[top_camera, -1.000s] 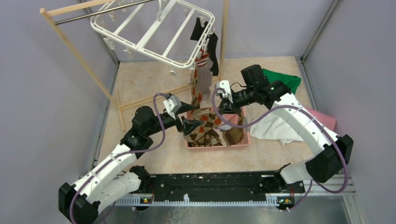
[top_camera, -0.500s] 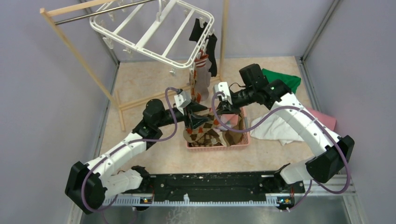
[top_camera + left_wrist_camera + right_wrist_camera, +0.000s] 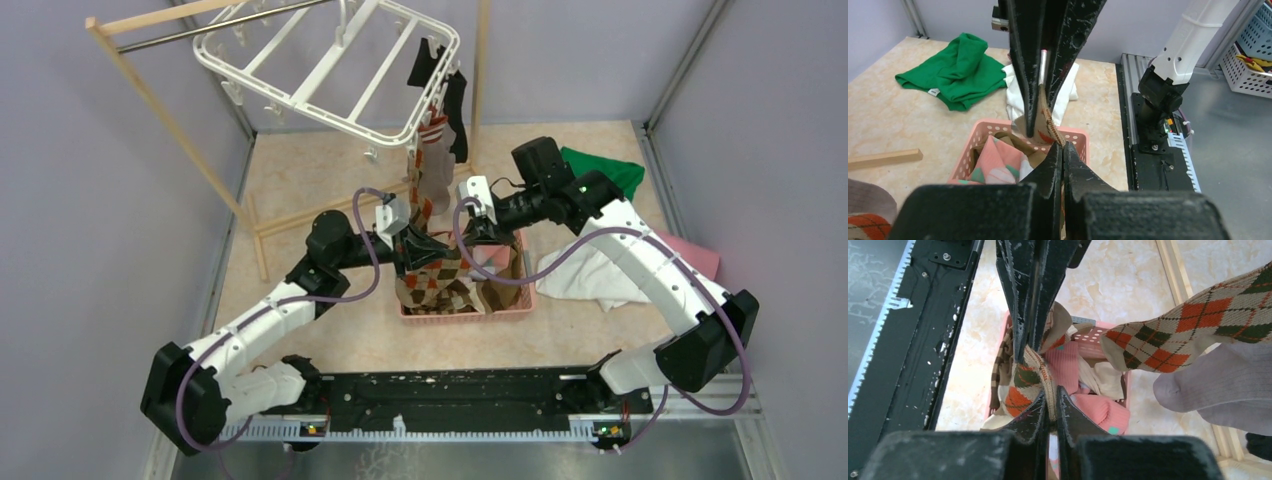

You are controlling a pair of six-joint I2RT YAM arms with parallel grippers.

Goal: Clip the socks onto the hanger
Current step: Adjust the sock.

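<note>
**Both claws pinched on one argyle sock above the basket**

Finding: the left gripper (image 3: 413, 246) is clamped shut on the cuff of a brown argyle sock (image 3: 438, 272). The right gripper (image 3: 480, 233) is clamped on the same cuff just beside it. The sock drapes from the two grips down into the pink basket (image 3: 512, 311), which sits mid-tabletop. The hanger (image 3: 300, 98) hangs above the far left corner of the tabletop, with clipped socks (image 3: 432, 165) at its right corner.

Recommendation: I would draw the two grips slightly apart to tension the cuff edge and lift until the toe clears the basket. Then I would present the taut edge to a free clip (image 3: 371, 153). Risk: a shallow pinch may slip under tension.

View comparison: the top camera gives me the sock's full drape and the route to the hanger, but not the depth of bite. The left wrist camera shows the ribbed cuff edge caught between the opposing jaws. The right wrist camera shows pink socks (image 3: 1098, 412) lying in the basket.
</note>
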